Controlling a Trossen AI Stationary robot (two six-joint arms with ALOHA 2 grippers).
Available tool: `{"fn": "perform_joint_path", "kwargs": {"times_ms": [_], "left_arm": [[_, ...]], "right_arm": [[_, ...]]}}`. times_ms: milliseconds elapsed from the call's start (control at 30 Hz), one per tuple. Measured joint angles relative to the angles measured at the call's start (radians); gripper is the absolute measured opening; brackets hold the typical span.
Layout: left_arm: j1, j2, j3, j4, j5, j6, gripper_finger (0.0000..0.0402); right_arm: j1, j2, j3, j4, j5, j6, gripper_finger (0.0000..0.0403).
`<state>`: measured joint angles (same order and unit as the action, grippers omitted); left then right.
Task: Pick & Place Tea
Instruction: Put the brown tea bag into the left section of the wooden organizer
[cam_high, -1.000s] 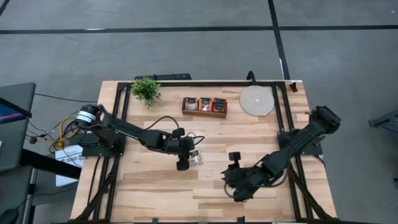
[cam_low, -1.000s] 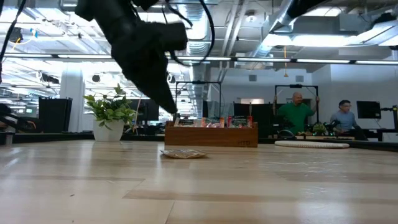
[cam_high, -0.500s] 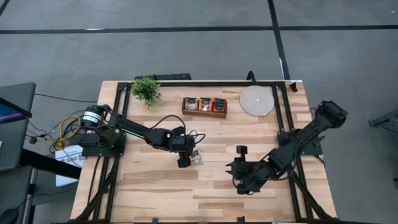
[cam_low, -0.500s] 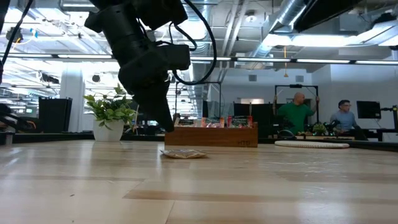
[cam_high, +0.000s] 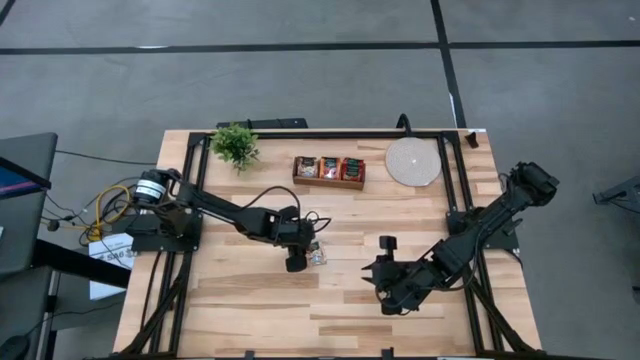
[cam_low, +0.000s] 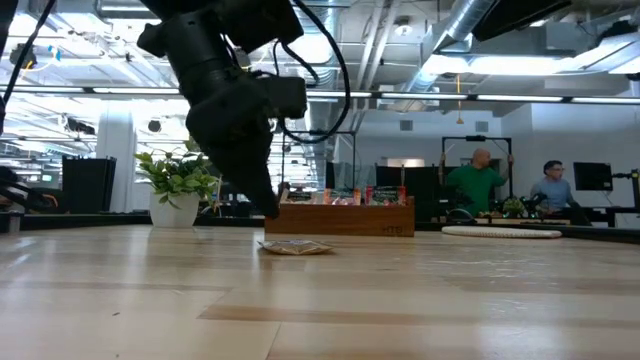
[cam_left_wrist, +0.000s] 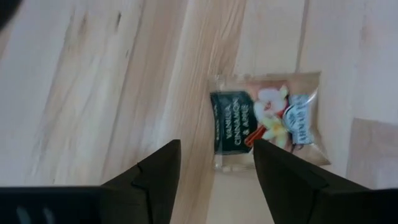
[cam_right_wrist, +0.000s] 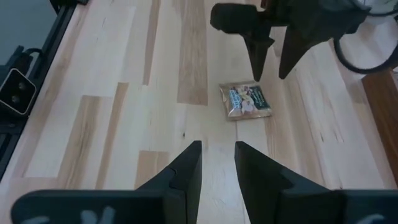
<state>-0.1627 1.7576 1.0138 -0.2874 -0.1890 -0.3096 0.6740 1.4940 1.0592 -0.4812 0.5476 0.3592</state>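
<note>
Pale wooden planks make up the table (cam_high: 250, 300); on the robot's left side the left gripper (cam_high: 297, 262) hangs low over its middle, fingers (cam_left_wrist: 158, 174) about half open with nothing between them; a single tea sachet (cam_high: 318, 256) lies flat on the wood just beside and slightly ahead of those fingertips, its clear wrapper showing a dark band and pale print (cam_left_wrist: 264, 121), not touched by either finger; in the low view the same sachet (cam_low: 295, 247) rests flat just beneath the dark gripper body (cam_low: 262, 195); well beyond the left gripper, toward the table's far edge, a small green plant (cam_high: 235, 145) stands, then a brown wooden tray (cam_high: 329, 181) holding more sachets (cam_high: 328, 168), then a round pale disc (cam_high: 413, 161); the right gripper (cam_high: 383, 290) waits over the near right part of the table, its two fingers (cam_right_wrist: 186, 168) partly apart and empty, pointing toward the loose sachet (cam_right_wrist: 247, 101), which lies well ahead of it.
</note>
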Motion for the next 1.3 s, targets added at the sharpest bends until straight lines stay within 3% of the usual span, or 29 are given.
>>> {"fn": "perform_joint_path", "kwargs": {"times_ms": [933, 1100, 1300], "left_arm": [[0.003, 0.121, 0.006, -0.016, -0.055, -0.032, 0.0197], [0.005, 0.121, 0.005, -0.052, -0.041, -0.049, 0.0171], [0.005, 0.121, 0.005, -0.082, -0.022, -0.061, 0.0112]], "right_arm": [[0.0, 0.0, 0.001, 0.052, -0.001, -0.001, 0.009], [0.0, 0.0, 0.001, 0.055, -0.001, -0.001, 0.009], [0.0, 0.0, 0.001, 0.057, -0.001, -0.001, 0.009]]}}
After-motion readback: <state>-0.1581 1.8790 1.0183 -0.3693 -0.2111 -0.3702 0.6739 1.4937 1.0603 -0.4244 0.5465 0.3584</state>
